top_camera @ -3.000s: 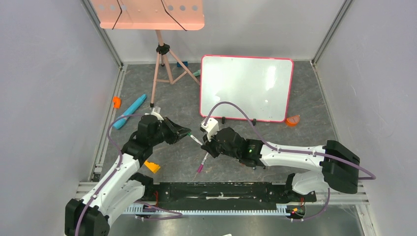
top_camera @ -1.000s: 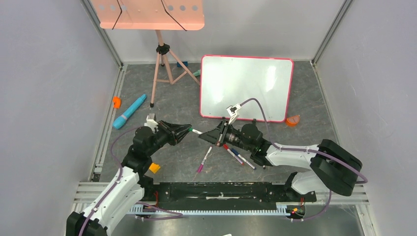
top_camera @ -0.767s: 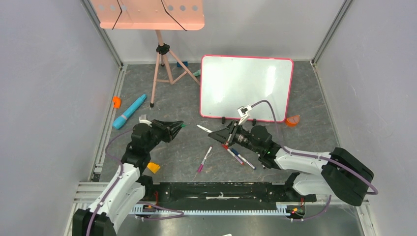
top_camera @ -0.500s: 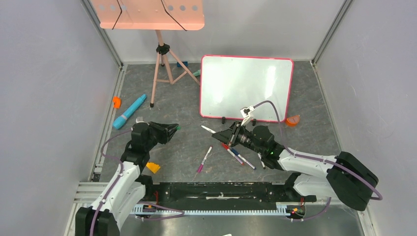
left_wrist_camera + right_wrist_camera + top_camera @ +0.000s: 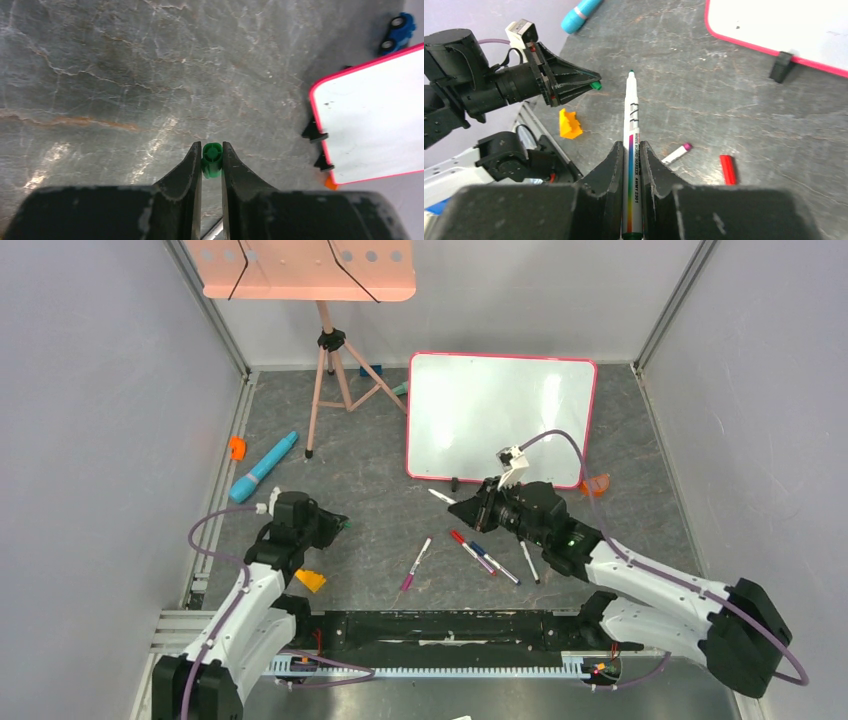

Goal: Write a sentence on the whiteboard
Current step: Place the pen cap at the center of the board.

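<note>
The whiteboard [image 5: 498, 418] with its pink frame stands at the back right of the floor, and no sentence shows on its white face. My right gripper [image 5: 457, 508] is shut on a white marker [image 5: 630, 150]. The marker's bare green tip [image 5: 631, 73] points out past the fingers, to the left, just in front of the board's lower left corner. My left gripper [image 5: 338, 525] sits low at the left, shut on the green cap [image 5: 212, 160]. The whiteboard [image 5: 372, 117] lies well to its right. A wide gap separates the two grippers.
Several loose markers [image 5: 484, 556] and a purple-tipped marker [image 5: 414, 562] lie between the arms. A red cap [image 5: 727, 169] is on one of them. An orange block [image 5: 310, 580] sits by the left arm. A blue cylinder [image 5: 264, 467] lies at the left. The pink tray on its tripod [image 5: 330, 350] stands at the back.
The grippers have drawn apart. The left one pulled back to the left with the green cap. The right one carried the uncapped marker right, closer to the board.
</note>
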Motion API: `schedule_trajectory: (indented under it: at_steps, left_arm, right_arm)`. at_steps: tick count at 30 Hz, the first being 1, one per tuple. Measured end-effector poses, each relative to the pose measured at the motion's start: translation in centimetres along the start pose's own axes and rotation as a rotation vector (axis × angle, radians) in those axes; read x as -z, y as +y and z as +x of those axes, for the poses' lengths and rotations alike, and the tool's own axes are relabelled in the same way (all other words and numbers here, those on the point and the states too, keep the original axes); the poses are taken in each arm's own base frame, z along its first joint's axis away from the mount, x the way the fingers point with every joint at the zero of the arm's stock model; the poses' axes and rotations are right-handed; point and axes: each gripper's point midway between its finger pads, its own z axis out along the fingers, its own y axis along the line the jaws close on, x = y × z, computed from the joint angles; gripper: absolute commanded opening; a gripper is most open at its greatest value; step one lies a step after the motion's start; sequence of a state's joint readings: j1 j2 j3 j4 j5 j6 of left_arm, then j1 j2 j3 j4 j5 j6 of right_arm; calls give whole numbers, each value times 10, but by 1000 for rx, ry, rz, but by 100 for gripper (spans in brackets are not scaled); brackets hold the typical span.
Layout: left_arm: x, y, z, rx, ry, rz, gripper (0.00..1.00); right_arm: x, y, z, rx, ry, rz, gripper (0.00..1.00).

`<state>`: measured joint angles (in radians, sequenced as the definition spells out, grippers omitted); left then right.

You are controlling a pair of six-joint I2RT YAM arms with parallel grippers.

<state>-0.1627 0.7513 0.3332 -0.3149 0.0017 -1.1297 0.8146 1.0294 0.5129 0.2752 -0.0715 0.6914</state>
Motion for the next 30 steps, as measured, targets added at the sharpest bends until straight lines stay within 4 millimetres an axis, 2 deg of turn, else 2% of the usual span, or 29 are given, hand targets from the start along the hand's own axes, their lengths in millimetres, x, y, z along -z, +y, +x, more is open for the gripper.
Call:
schedule_trajectory:
  at_steps: [5,10,13,20,22,25,30]
  left_arm:
    - [-5,13,5,-37,25,-50,20]
    - [-5,15,11,-95,56,-44,39]
    - [-4,18,13,-130,71,-49,54]
    - [0,18,21,-197,118,-18,98]
    - [1,11,26,-227,147,23,100]
    - [2,-11,34,-293,200,148,100]
    - [-4,-37,42,-374,269,276,100]
  right_arm:
    - [20,-13,-5,72,9,82,0]
    - [39,-25,-4,122,19,144,0]
    - [47,-29,-2,143,25,167,0]
    - [53,-46,10,214,90,228,0]
    - [53,-49,10,238,107,236,0]
    - [50,-46,7,269,121,235,0]
    - [43,-29,-10,300,122,199,0]
